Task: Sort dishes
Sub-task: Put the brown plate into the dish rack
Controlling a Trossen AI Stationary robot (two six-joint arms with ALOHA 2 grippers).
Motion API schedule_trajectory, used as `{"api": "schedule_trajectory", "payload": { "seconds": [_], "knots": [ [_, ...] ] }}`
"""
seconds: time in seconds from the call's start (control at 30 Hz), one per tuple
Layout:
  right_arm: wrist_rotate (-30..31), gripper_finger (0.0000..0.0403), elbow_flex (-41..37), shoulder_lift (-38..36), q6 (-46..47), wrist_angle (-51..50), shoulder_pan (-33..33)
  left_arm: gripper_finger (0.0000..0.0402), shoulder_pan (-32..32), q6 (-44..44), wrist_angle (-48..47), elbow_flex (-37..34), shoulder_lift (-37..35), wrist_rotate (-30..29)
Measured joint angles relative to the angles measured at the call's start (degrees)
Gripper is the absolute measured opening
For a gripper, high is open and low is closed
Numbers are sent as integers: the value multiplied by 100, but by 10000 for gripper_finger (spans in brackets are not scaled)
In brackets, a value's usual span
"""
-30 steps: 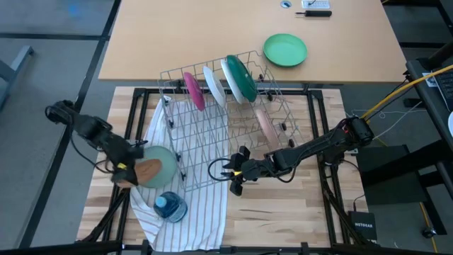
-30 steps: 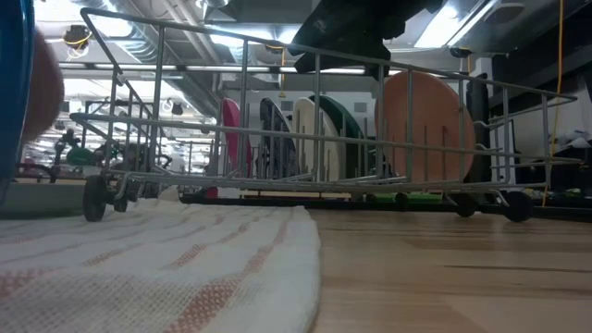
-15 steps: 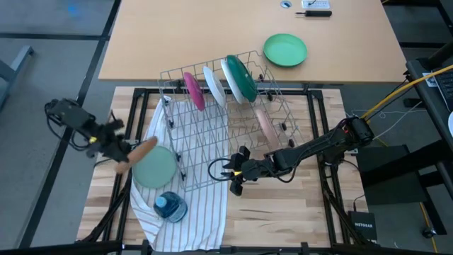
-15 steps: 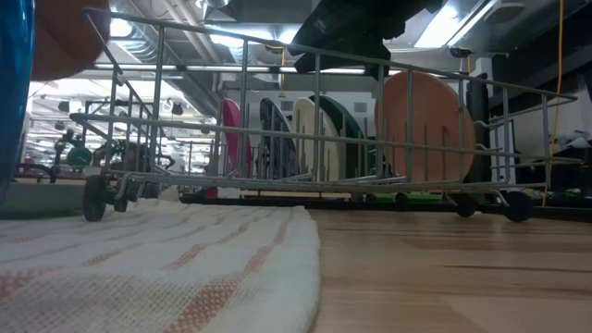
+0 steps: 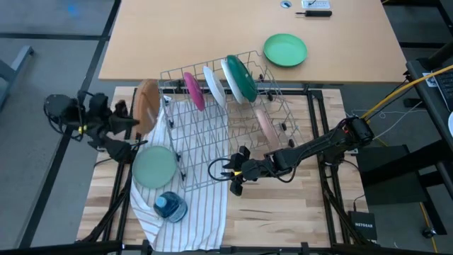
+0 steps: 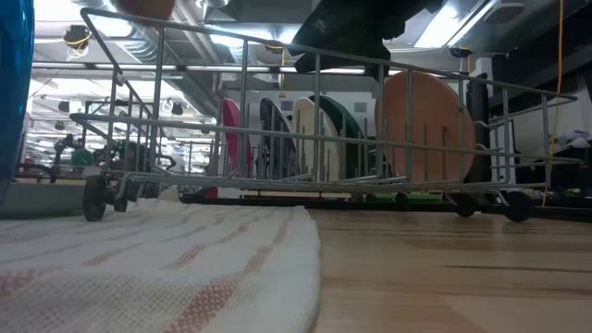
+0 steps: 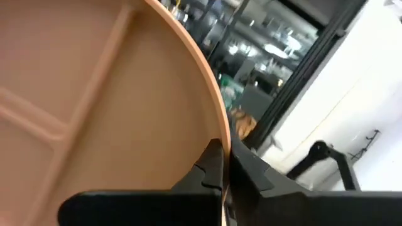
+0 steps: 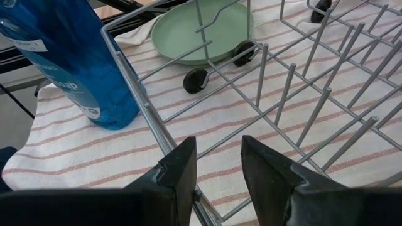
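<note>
the left end effector (image 5: pixel 126 120) is up off the table at the left edge, clamped on the rim of the brown plate (image 5: pixel 146 106), which it holds on edge just beside the left end of the wire dish rack (image 5: pixel 212 152). in the left wrist view the two dark fingers (image 7: pixel 210 169) pinch the plate's rim, and the brown plate (image 7: pixel 94 107) fills most of that view, showing raised ridges on its face.

the pale mint plate (image 5: pixel 154 166) lies flat on the striped towel (image 5: pixel 202 212), touching the rack's left side, with the blue see-through bottle (image 5: pixel 170 206) near it on the same towel. the right wrist view shows the mint plate (image 8: pixel 198 28) by one of the rack's small wheels and the bottle (image 8: pixel 75 63) just outside the rack's wall.

five dishes stand on edge in the rack: the magenta plate (image 5: pixel 193 90), a pale plate (image 5: pixel 213 85) beside it, a white plate, the dark green plate, and the pale pink plate (image 5: pixel 267 126) set apart toward the right end. from table height the pink plate (image 6: pixel 427 125) is the nearest and largest of them.

the right end effector (image 5: pixel 236 175) sits low at the near rim of the rack, its fingers (image 8: pixel 179 169) parted and holding nothing, with a rack wire between them.

a vivid green plate (image 5: pixel 285 50) lies alone on the tan table (image 5: pixel 177 35) behind.
</note>
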Motion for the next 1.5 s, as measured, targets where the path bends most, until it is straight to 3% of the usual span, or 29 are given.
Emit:
{"api": "schedule_trajectory", "payload": {
  "seconds": [0.37,0.67,1.03,1.5],
  "knots": [
    [708,129,-9,-19,-15,80,-4,0,-2,2843,3666,-941,1971,-54],
    [1322,129,-9,-472,-382,149,2,0,5,3404,6836,-1269,4224,-577],
    [3157,129,-2,-767,-753,369,-24,0,34,2890,7946,-1280,5738,-1763],
    [3173,129,-2,-767,-754,345,-83,0,469,1846,8077,-1280,6299,-1687]
  ]
}}
